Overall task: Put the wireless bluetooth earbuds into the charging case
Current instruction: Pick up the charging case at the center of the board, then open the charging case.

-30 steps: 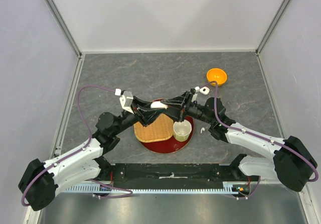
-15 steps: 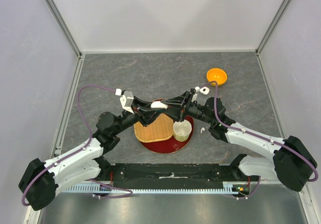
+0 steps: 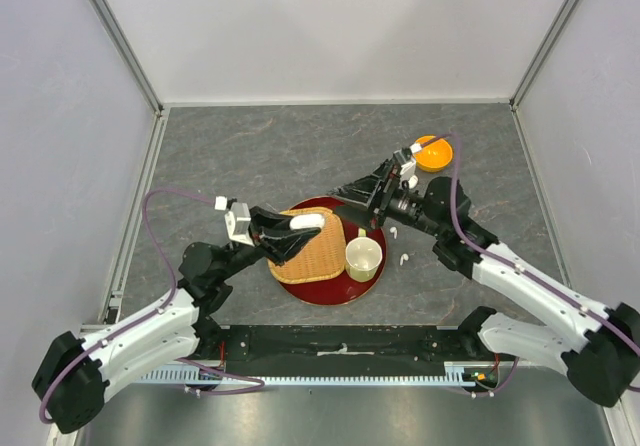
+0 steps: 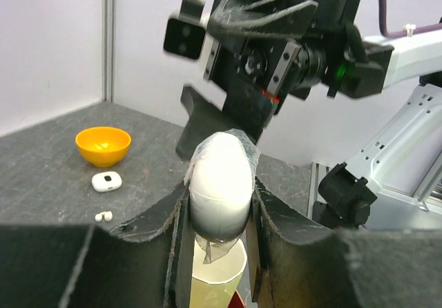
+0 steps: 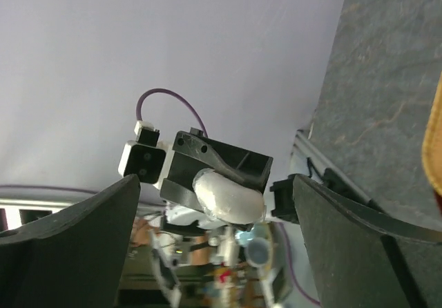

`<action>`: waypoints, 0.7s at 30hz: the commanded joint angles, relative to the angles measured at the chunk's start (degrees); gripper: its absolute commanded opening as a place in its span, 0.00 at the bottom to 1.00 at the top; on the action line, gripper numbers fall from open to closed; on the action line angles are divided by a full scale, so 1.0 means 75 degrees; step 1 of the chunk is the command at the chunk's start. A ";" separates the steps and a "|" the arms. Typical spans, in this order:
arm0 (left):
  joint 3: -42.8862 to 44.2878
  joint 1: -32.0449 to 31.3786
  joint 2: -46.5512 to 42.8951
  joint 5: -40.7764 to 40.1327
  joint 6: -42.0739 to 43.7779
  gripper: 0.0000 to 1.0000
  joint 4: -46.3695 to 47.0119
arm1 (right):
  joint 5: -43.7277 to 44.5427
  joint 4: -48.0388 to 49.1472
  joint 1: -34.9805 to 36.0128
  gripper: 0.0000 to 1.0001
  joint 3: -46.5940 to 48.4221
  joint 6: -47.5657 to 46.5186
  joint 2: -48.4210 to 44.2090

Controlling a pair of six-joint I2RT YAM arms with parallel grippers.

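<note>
Currently, nearest the bases, the cream cup [image 3: 363, 256] is sitting on the red plate [image 3: 325, 294]. The left end effector [image 4: 219, 215] is clamping a white object in clear wrap above the woven mat [image 3: 305, 258], and the charging case is lying open by the orange bowl. Two earbuds [image 3: 404, 260] are lying loose on the surface [image 3: 250, 156] right of the plate, so insertion is looking not yet begun. Farther out, the right end effector [image 3: 345, 202] is hanging with jaws spread, carrying nothing. The case's inside is showing, and I am finding no further earbuds.
</note>
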 commanded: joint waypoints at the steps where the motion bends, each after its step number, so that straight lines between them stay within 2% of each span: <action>1: -0.0186 -0.0019 -0.0499 0.0297 0.0727 0.02 0.0859 | 0.0454 -0.1979 0.0003 0.98 0.1124 -0.3510 -0.0746; 3: -0.0186 -0.0019 -0.0605 0.0426 0.0903 0.02 0.0754 | 0.0396 -0.3104 0.0003 0.98 0.1627 -0.4928 -0.0782; 7: -0.0116 -0.0019 -0.0653 0.0579 0.1137 0.02 0.0589 | -0.0178 -0.4348 0.0097 0.97 0.2320 -0.6525 -0.0595; 12: 0.0048 -0.0019 -0.0419 0.0731 0.1161 0.02 0.0554 | -0.0507 -0.4619 0.0366 0.96 0.2707 -0.7113 -0.0407; 21: 0.0095 -0.0019 -0.0255 0.0684 0.1067 0.02 0.0706 | -0.0144 -0.4818 0.0894 0.94 0.2978 -0.7359 0.0015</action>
